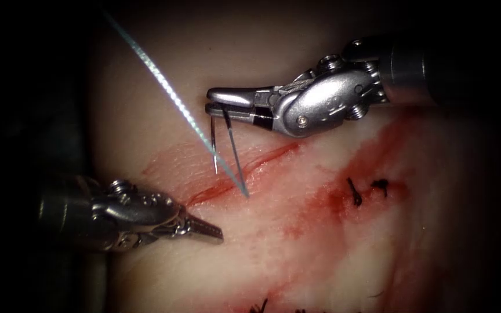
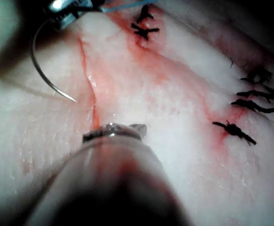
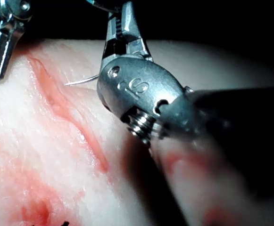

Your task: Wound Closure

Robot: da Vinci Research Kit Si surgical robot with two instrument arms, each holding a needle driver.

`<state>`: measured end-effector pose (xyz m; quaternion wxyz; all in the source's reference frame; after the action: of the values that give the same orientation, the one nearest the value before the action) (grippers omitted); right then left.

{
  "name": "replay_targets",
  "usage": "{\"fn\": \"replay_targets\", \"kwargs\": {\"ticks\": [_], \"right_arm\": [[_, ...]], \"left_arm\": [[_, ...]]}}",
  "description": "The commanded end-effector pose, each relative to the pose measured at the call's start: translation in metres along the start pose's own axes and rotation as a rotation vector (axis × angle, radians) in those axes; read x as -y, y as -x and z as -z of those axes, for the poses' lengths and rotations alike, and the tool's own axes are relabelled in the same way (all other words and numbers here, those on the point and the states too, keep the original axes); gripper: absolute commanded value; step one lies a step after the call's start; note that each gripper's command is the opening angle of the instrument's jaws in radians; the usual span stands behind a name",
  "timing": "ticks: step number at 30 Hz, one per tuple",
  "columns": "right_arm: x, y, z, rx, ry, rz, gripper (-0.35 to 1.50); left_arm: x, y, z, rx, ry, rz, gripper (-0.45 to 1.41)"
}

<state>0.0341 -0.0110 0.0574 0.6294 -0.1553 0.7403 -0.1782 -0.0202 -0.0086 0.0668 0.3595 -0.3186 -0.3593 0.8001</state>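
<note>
The needle (image 1: pixel 227 139) is held by the right hand (image 1: pixel 227 101), which is pinched on it near the thread end of its curve. From the jaws the needle hangs down over the tissue (image 1: pixel 320 243), and its point (image 1: pixel 246 194) is seen at the cut (image 1: pixel 233 177); whether the point touches the surface cannot be told from the endoscope view. In the left wrist view the curve of the needle (image 2: pixel 40 70) is seen whole and free of the tissue (image 2: pixel 174 155), with the point just beside the cut (image 2: pixel 87 80), on its endoscope-left side. The thread (image 1: pixel 158 75) hangs down from the needle, then bends sharply and runs up toward the far left corner of the tissue.

The left hand (image 1: pixel 207 230) is pressed together and holds nothing. It is seen low over the tissue on the left side of the cut, near its lower end and apart from the needle.

Red fluid (image 1: pixel 320 197) is spread along the cut and to its right. Dark knotted stitches (image 1: pixel 366 188) are seen right of the cut, and more stitches (image 2: pixel 250 101) are seen toward the tissue's edge in the left wrist view. In the right wrist view the right hand (image 3: pixel 120 28) is seen above the cut (image 3: pixel 75 122), with a short length of needle (image 3: pixel 80 81) beside it.
</note>
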Motion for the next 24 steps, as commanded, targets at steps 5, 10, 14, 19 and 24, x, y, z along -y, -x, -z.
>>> {"fn": "replay_targets", "kwargs": {"ticks": [5, 10, 14, 19, 24], "right_arm": [[-0.0002, 0.0005, -0.0012, -0.001, 0.003, 0.025, -0.35], [0.0001, 0.0001, -0.0015, -0.001, -0.001, 0.031, -0.35], [0.0, -0.0006, -0.0017, -0.009, -0.004, 0.027, -0.35], [0.0002, -0.0012, -0.0017, -0.018, -0.01, 0.032, -0.35], [0.0002, -0.0015, -0.0016, -0.022, -0.01, 0.054, -0.35]], "left_arm": [[0.0001, 0.0001, -0.0007, 0.003, 0.003, 0.001, 0.01], [0.0, 0.0, -0.0006, 0.004, 0.005, 0.001, 0.04], [0.0, 0.0, -0.0005, 0.004, 0.006, 0.001, 0.06], [0.0001, 0.0001, -0.0005, 0.005, 0.006, 0.0, 0.06], [0.0001, 0.0001, -0.0004, 0.005, 0.007, 0.0, 0.07]]}}
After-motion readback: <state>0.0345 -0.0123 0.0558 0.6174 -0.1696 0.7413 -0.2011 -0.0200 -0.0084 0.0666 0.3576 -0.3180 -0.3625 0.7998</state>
